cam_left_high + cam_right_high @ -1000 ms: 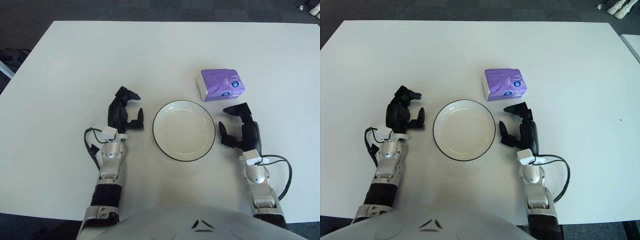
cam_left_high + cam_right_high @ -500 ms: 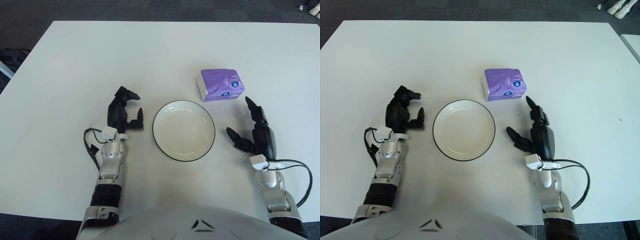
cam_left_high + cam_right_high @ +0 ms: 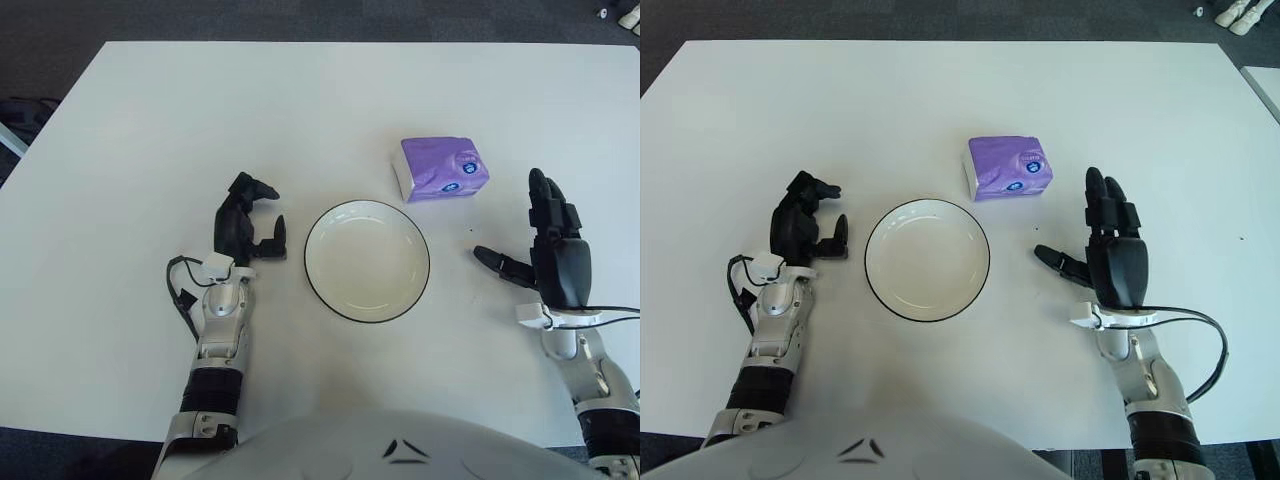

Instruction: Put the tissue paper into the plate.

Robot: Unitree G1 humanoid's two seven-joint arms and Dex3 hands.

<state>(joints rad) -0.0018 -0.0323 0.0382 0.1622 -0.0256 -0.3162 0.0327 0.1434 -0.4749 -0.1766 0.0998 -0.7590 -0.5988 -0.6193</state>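
A purple pack of tissue paper point(image 3: 442, 169) lies on the white table point(image 3: 200, 120), just beyond and to the right of a white plate point(image 3: 367, 260) with a dark rim. The plate holds nothing. My right hand point(image 3: 552, 250) is raised to the right of the plate and below-right of the tissue pack, fingers spread wide, thumb pointing left, holding nothing. My left hand point(image 3: 248, 228) rests on the table left of the plate, fingers loosely curled, holding nothing.
A black cable point(image 3: 1200, 350) loops from my right wrist. The table's far edge borders dark floor point(image 3: 300, 15). White objects point(image 3: 1232, 14) lie on the floor at the far right.
My right hand has opened its fingers, lifted, and swung to the right, away from the plate's edge. The left hand, plate and tissue pack have not moved.
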